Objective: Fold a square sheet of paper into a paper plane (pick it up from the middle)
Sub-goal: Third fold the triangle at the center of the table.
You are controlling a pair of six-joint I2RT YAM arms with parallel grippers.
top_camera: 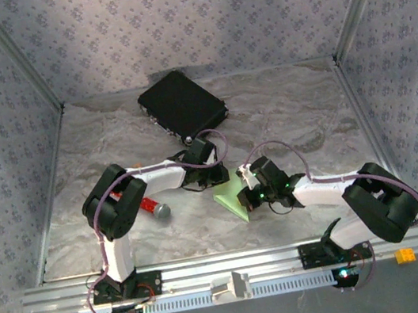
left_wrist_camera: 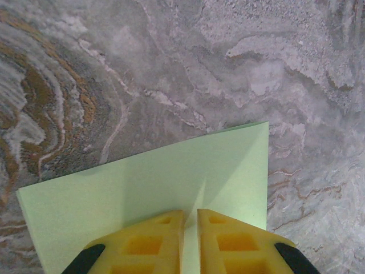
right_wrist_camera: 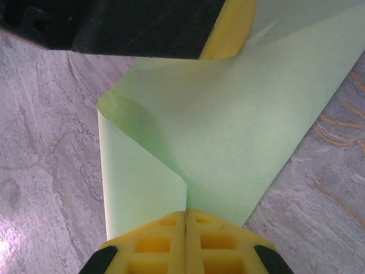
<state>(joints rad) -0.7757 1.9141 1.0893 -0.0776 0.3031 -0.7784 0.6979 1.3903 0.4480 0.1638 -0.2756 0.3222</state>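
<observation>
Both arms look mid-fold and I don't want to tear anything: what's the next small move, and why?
Probably ease the right gripper toward the left gripper, laying its flap down. Only the right is shut on the green sheet, and its pinched part curls over in a soft, uncreased loop.

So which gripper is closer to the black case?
Left. The left gripper sits just on the near side of the black case, slightly open over the green paper; the right gripper is nearer the front and rightward, pinching the same paper.
</observation>
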